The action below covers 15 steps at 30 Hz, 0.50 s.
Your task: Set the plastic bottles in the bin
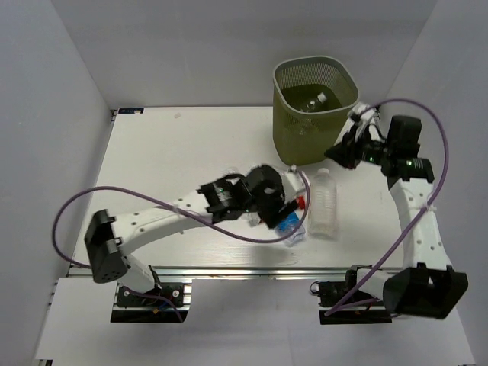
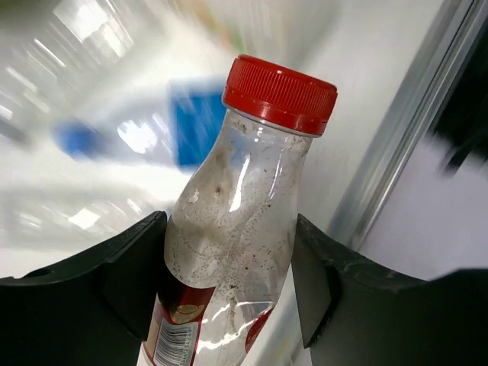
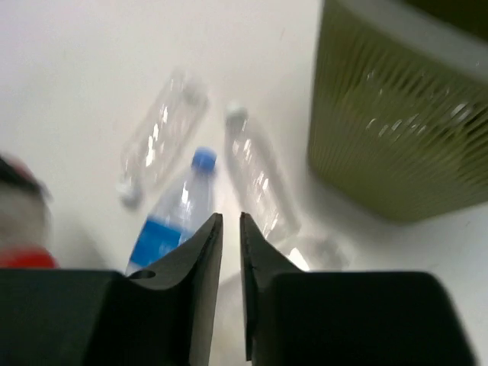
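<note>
The red-capped bottle (image 2: 229, 229) pinched in left jaws; right jaws pressed together, empty, beside the bin (image 3: 396, 130) wall.

Our left arm (image 1: 152, 221) stretches low and forward with the elbow bent. Our left gripper (image 2: 229, 267) presses its two fingers against opposite sides of a red-capped bottle (image 2: 244, 198). Our right arm (image 1: 418, 221) rises folded, wrist turned left. Our right gripper (image 3: 231, 229) has its jaws nearly together, holding nothing.

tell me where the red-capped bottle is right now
The red-capped bottle is gripped in the left end effector, mid-table in the top view, beside the blue-capped bottle and nearer than the bin.
</note>
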Each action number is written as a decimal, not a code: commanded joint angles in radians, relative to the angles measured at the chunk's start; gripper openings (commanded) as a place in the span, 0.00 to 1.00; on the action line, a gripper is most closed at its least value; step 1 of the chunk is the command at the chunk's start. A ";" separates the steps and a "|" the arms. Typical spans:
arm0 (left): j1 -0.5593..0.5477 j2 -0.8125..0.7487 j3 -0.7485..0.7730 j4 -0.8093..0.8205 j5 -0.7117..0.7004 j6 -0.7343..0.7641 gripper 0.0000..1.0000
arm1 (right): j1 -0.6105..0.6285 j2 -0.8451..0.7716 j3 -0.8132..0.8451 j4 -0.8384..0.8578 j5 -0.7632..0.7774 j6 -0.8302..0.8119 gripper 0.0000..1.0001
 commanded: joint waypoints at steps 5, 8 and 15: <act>0.029 -0.082 0.312 0.266 -0.235 0.059 0.34 | 0.002 -0.157 -0.243 -0.253 0.109 -0.217 0.50; 0.057 -0.006 0.383 0.482 -0.307 0.085 0.34 | 0.007 -0.140 -0.261 -0.243 0.184 -0.147 0.76; 0.146 0.454 0.968 0.653 -0.379 0.019 0.32 | 0.027 0.010 -0.217 -0.338 0.354 -0.056 0.90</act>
